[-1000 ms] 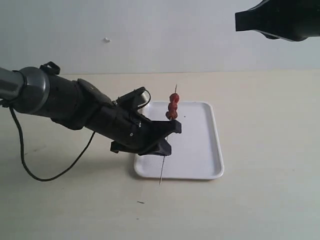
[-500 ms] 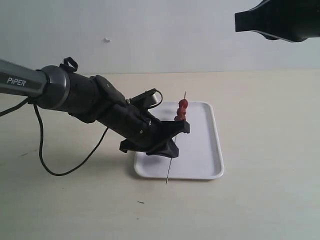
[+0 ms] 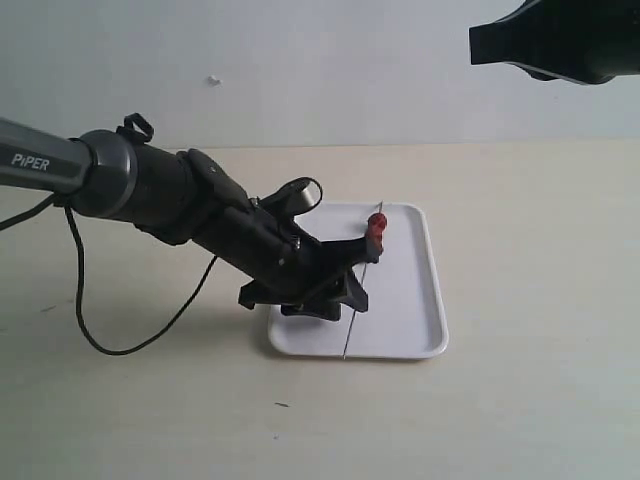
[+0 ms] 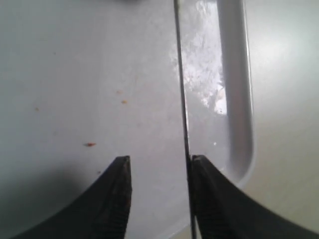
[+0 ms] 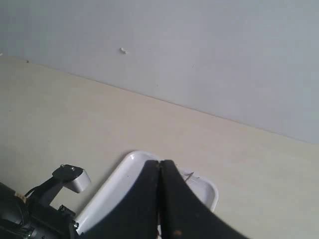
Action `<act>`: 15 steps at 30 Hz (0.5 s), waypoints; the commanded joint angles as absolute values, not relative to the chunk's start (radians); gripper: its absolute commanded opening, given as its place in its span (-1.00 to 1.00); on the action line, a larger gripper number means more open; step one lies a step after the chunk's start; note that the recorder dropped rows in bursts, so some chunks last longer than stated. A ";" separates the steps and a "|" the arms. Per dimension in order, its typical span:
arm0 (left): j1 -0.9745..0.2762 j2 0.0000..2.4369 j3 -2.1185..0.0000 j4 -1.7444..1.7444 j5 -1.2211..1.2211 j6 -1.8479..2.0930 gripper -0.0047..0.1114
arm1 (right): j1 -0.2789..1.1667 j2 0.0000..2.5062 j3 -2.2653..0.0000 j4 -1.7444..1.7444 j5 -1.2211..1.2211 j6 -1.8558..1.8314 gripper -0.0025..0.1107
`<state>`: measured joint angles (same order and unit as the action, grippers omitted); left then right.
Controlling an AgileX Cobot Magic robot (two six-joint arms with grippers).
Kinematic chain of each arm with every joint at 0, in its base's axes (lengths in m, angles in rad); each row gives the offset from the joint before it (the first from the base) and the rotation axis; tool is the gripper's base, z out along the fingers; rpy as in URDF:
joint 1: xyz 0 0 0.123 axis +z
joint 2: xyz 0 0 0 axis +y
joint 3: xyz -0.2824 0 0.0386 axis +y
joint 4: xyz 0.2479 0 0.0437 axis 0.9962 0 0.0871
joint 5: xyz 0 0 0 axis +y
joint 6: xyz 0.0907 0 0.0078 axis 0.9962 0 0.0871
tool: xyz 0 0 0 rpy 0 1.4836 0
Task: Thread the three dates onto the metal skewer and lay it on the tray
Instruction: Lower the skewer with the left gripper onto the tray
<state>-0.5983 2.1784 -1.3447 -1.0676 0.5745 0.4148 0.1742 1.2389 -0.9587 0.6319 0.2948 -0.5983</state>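
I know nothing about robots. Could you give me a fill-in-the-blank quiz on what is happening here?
The metal skewer carries dark red ____ near one end.
The skewer stretches across the white ____.
The left tool is ____, with the skewer against one finger.
The right tool, raised high, is ____ and empty.
Missing words: dates; tray; open; shut.

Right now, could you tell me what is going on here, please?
The left gripper is low over the tray, with the metal skewer slanting between its jaws, which stand apart; the rod lies along one of them. The three dates sit bunched near its upper end. The right gripper is shut, raised clear of the work.
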 commanded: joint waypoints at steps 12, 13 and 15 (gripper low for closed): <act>-0.585 2.175 -1.352 -1.072 0.559 0.447 -0.02 | 0.175 1.234 -0.954 0.637 0.290 -0.609 -0.96; -0.585 2.175 -1.352 -1.065 0.561 0.447 0.07 | 0.175 1.234 -0.954 0.637 0.290 -0.609 -0.96; -0.585 2.175 -1.352 -1.057 0.561 0.447 0.24 | 0.175 1.234 -0.954 0.637 0.290 -0.609 -0.96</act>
